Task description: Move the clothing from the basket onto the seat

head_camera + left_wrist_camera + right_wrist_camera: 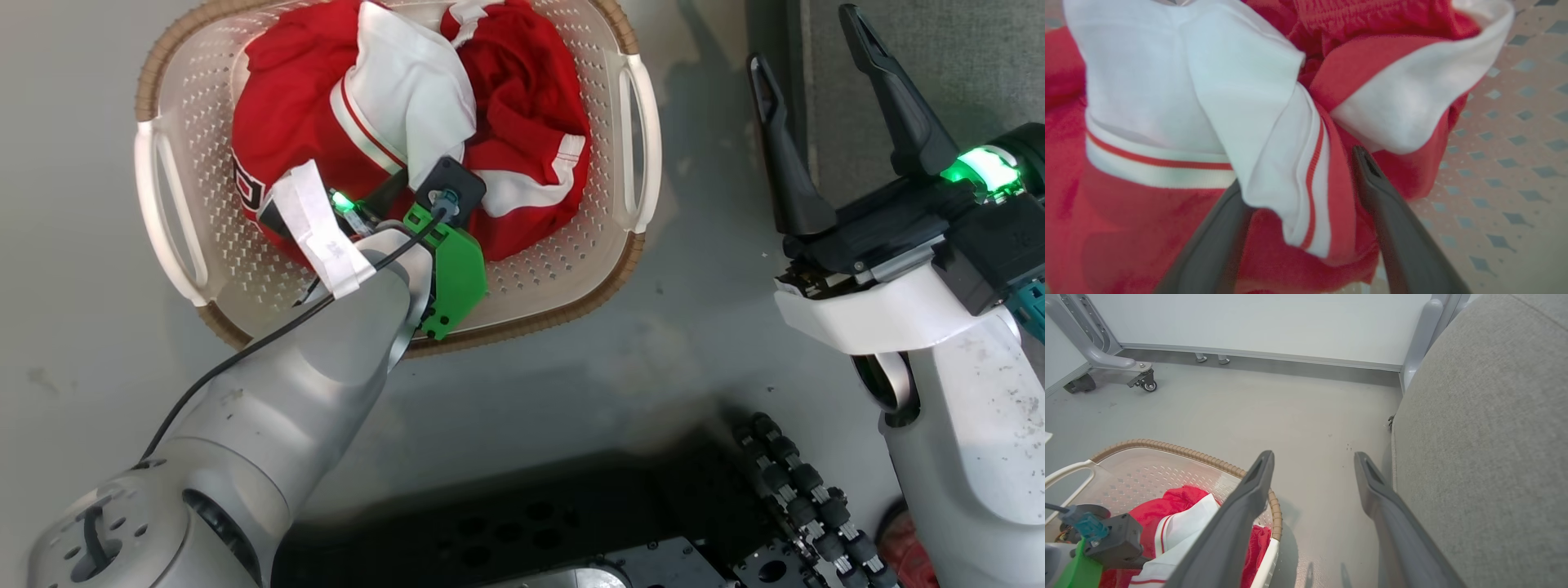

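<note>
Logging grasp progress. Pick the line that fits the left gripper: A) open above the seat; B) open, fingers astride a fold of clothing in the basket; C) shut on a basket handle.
B: the left wrist view shows the left gripper open, its fingers either side of a white-and-red fold of the clothing, the basket wall beside it.

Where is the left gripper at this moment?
Down inside the basket at the head view's upper left, the left gripper stands open, its fingers straddling a fold of the clothing.
</note>
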